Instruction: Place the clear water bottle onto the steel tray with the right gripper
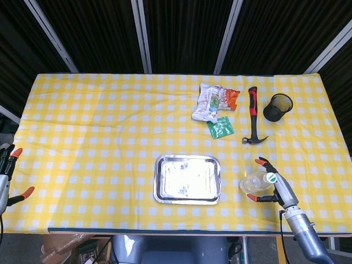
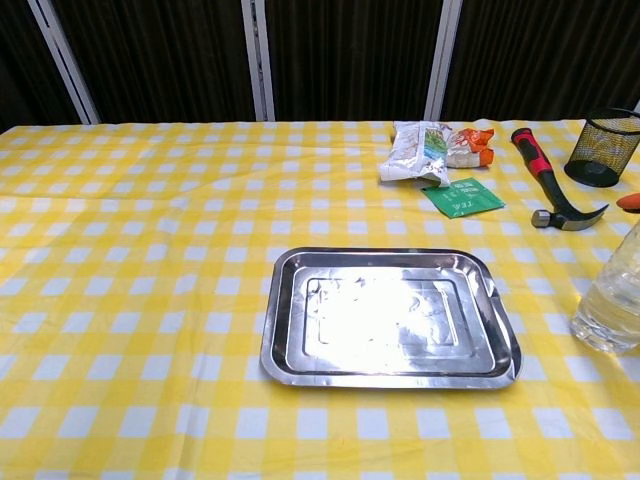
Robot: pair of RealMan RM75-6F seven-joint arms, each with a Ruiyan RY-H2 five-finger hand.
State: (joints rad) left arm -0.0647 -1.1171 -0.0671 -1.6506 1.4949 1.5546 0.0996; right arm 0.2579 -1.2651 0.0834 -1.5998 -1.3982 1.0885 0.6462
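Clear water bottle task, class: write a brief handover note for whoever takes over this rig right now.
Right hand: open, fingers spread around the clear plastic water bottle, grip not confirmed.
Left hand: open, holding nothing, at the table's left edge.
The bottle stands on the yellow checked tablecloth, just right of the rectangular steel tray, which holds nothing.
Done: the right hand is at the bottle.
Left: grasp, lift, set the bottle on the tray.
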